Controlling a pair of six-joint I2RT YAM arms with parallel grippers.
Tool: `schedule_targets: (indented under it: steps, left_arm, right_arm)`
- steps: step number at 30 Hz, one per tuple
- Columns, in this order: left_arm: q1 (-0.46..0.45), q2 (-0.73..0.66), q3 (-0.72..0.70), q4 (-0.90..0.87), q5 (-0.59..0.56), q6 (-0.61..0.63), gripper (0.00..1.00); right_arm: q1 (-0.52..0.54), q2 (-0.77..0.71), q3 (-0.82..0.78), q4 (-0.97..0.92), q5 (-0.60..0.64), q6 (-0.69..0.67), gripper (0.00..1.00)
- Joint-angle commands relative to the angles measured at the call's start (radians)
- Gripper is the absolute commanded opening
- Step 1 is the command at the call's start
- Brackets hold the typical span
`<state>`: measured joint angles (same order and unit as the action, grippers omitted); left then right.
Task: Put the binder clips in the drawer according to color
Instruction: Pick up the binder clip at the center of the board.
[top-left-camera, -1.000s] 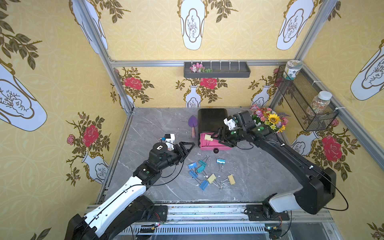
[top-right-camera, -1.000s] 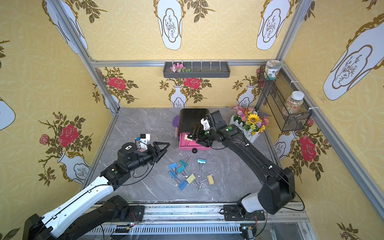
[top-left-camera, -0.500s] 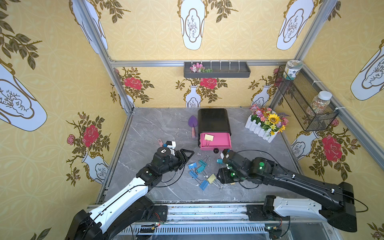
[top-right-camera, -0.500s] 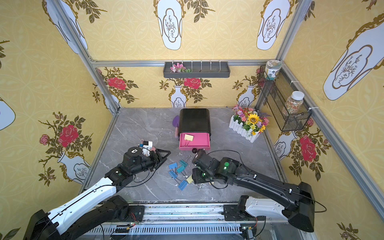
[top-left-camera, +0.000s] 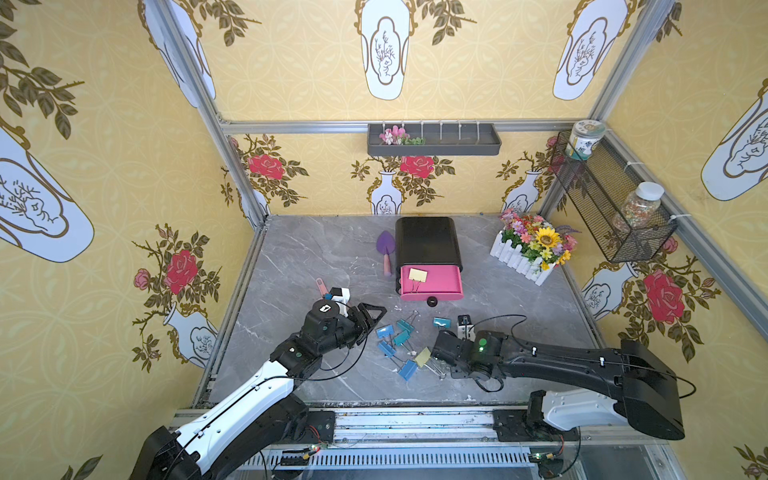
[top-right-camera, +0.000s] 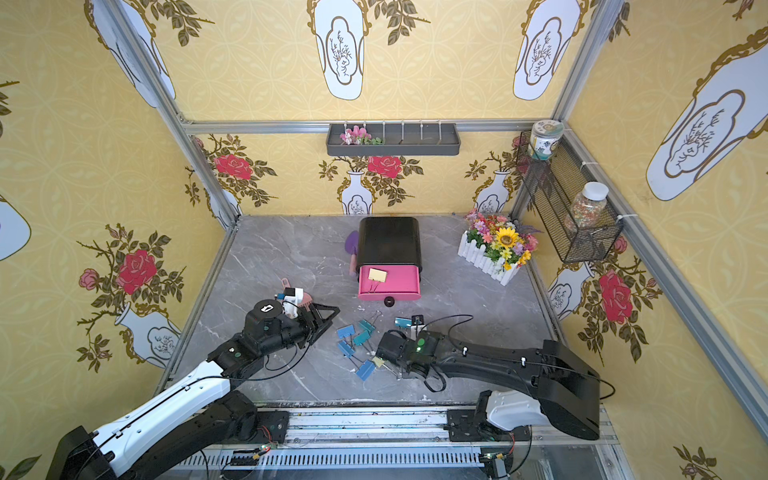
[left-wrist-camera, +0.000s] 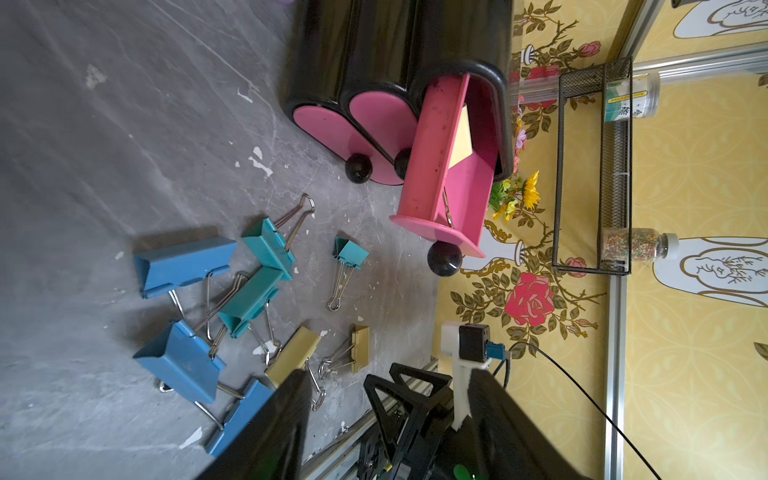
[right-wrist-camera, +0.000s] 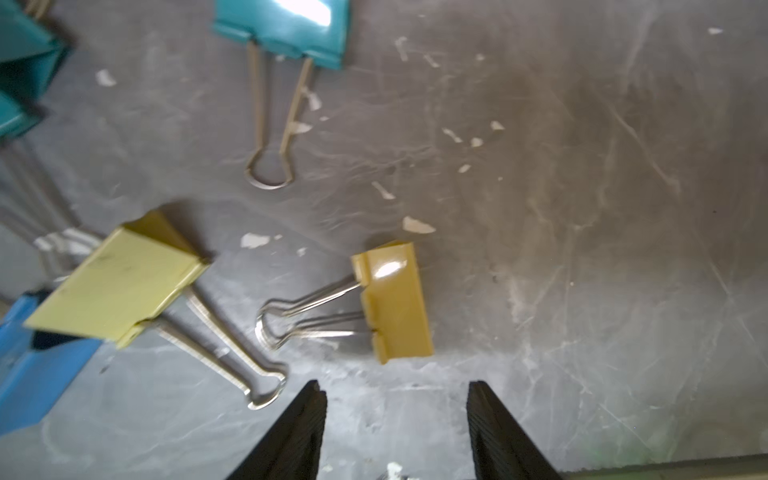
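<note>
Both top views: mounted high at the front, tilted steeply down toward the back, far enough to take in the whole tabletop (top-left-camera: 316, 266) and 3 wallpapered walls (top-left-camera: 291, 62); nearly identical framing, shifted slightly sideways. Left wrist view: low and near the tabletop, rolled onto its side, facing across the binder clips (left-wrist-camera: 183, 266) to the drawer (left-wrist-camera: 415, 41) and the wire basket (left-wrist-camera: 594, 166) beyond. Right wrist view: very close, pointed almost straight down past the right tool (right-wrist-camera: 397, 388). Shared by all 4: yellow and teal clips on the same patch of tabletop.
</note>
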<state>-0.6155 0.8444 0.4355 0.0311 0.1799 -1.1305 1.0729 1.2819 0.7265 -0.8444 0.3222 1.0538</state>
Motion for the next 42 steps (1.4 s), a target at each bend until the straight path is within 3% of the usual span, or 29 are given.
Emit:
schedule_targets:
  steps: [1, 22, 42]
  left_arm:
    - [0.000, 0.011, 0.001, 0.006, 0.006, 0.003, 0.66]
    - [0.000, 0.032, 0.002, 0.034, 0.010, -0.003, 0.66]
    - [0.000, 0.037, 0.003, 0.039, 0.010, -0.005, 0.66]
  right_arm:
    - [-0.059, -0.020, -0.024, 0.064, -0.021, -0.024, 0.59]
    - [-0.158, 0.116, 0.012, 0.131, -0.095, -0.196, 0.50]
    - [-0.157, 0.190, -0.015, 0.187, -0.103, -0.212, 0.46]
